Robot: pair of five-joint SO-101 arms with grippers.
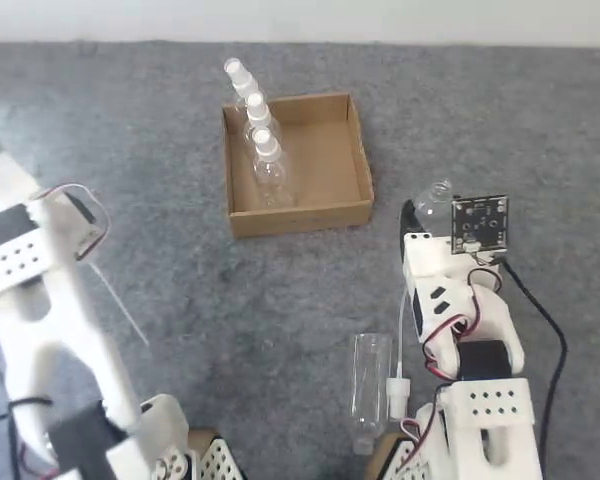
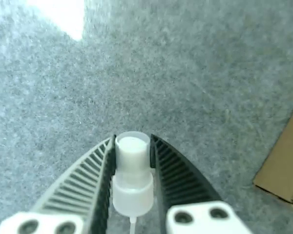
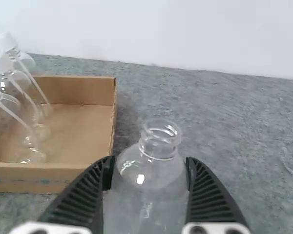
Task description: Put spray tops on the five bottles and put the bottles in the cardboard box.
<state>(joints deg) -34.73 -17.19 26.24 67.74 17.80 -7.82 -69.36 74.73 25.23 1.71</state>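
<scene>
At the bottom middle of the high view, a bare bottle [image 1: 370, 385] lies flat on the gray table [image 1: 280, 300]. A loose top [image 1: 398, 388] lies just beside it. The left gripper [image 2: 132, 146] squeezes a white spray top [image 2: 132, 170] between its fingers, above the table. At the middle right of the high view, the right gripper [image 3: 149, 165] hugs an open bottle [image 3: 158, 136] with no top on. Farther back, at the upper middle, sits the box [image 1: 300, 218]. Three capped bottles [image 1: 270, 170] lean inside along its left wall.

Three capped bottles [image 1: 265, 160] sit in the cardboard box [image 1: 300, 217].
</scene>
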